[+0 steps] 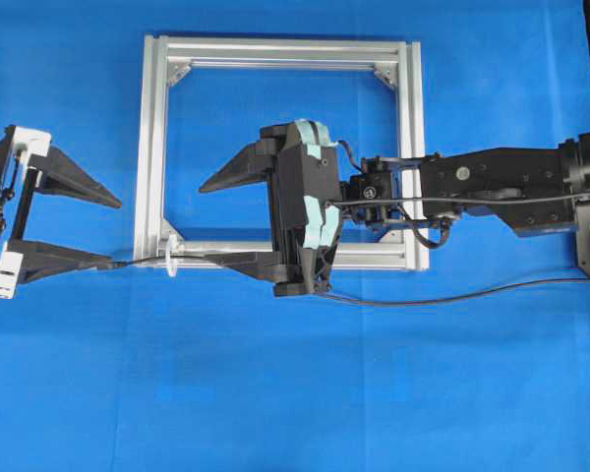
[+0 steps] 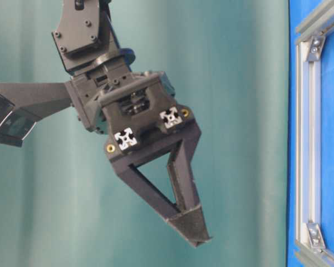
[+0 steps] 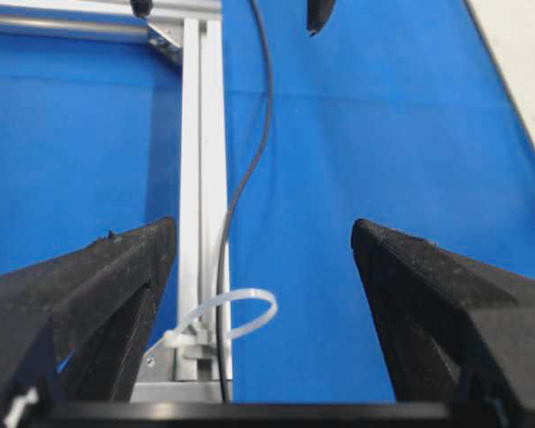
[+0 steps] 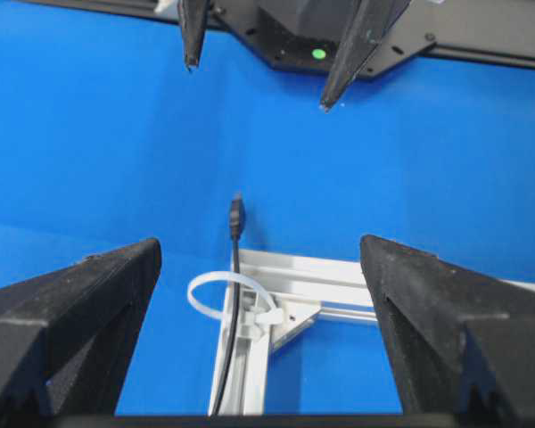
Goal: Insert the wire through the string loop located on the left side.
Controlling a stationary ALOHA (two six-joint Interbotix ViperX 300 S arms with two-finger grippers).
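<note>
Left of the frame (image 1: 280, 152), the left gripper (image 1: 116, 234) is spread wide, nothing grasped. At the frame's near-left corner the loop (image 1: 173, 254) is threaded by the wire (image 4: 235, 267). Over the frame, the right gripper (image 1: 208, 221) is released too.

Wrist cameras face each other across frame (image 3: 202, 178)

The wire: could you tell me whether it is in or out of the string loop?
In: the wire passes through the string loop, its plug tip beyond the ring.
</note>
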